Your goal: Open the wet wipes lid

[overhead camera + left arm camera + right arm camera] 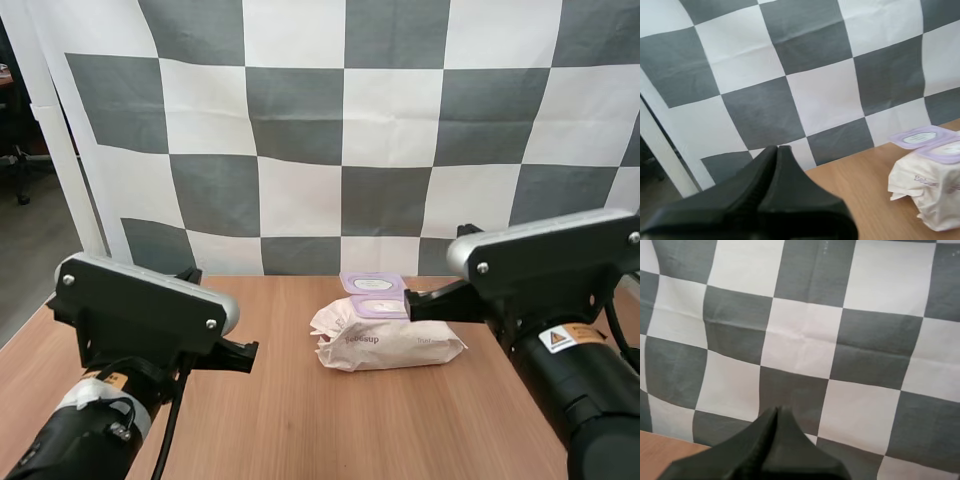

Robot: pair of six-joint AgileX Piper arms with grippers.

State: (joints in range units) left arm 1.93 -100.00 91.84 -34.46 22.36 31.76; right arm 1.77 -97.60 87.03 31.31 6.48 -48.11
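Note:
A white wet wipes pack point(388, 344) lies in the middle of the wooden table point(300, 420). Its purple lid point(372, 283) stands flipped back toward the far edge, above the purple opening frame point(380, 306). My right gripper point(410, 301) is held high above the table, pointing at the checkered cloth, fingers together. My left gripper point(250, 352) hangs over the table well to the left of the pack, apart from it. In the left wrist view the shut fingers point(776, 150) form one dark wedge, with the pack point(930, 195) and its raised lid point(918, 137) beyond. The right wrist view shows a shut wedge point(777, 411).
Bare wood stretches in front of the pack and between the two arms. A white pole point(55, 140) stands beyond the table's far left corner.

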